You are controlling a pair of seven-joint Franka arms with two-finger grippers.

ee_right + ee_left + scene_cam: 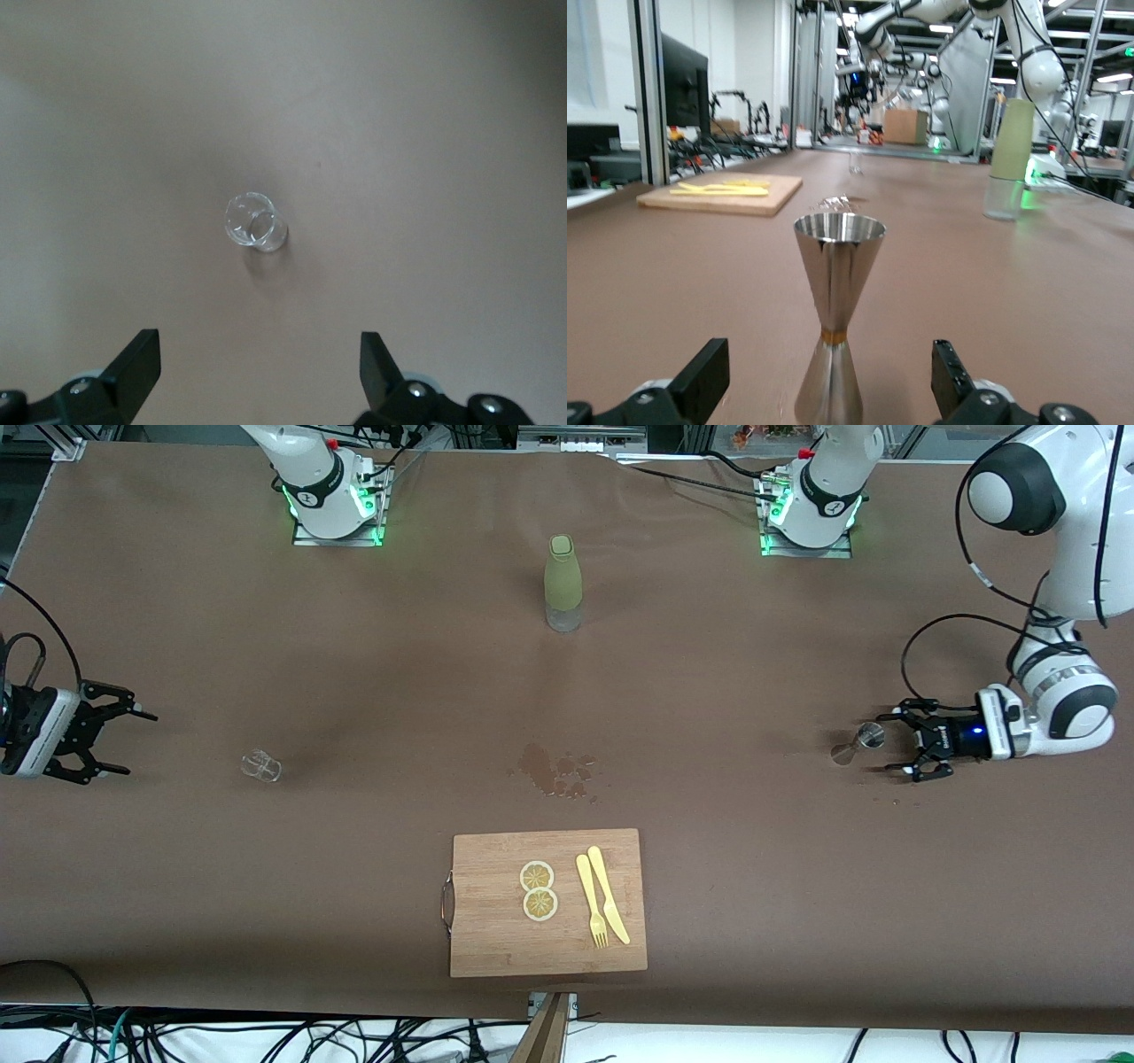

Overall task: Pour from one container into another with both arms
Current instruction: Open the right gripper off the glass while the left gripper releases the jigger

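Note:
The steel jigger (864, 740) stands upright on the brown table toward the left arm's end. My left gripper (895, 742) is low at the table right beside it, open. In the left wrist view the jigger (839, 319) rises between the spread fingertips (700, 381) without touching them, and the left gripper (828, 385) holds nothing. The clear glass cup (261, 766) sits toward the right arm's end. My right gripper (133, 744) hangs open a good way from it. In the right wrist view the cup (257, 223) lies ahead of the open right gripper (257, 363).
An olive-green bottle (563, 584) stands mid-table nearer the bases. A wet stain (558, 771) marks the centre. Nearer the front camera lies a wooden cutting board (496, 939) with two lemon slices (538, 890) and a yellow knife and fork (602, 899).

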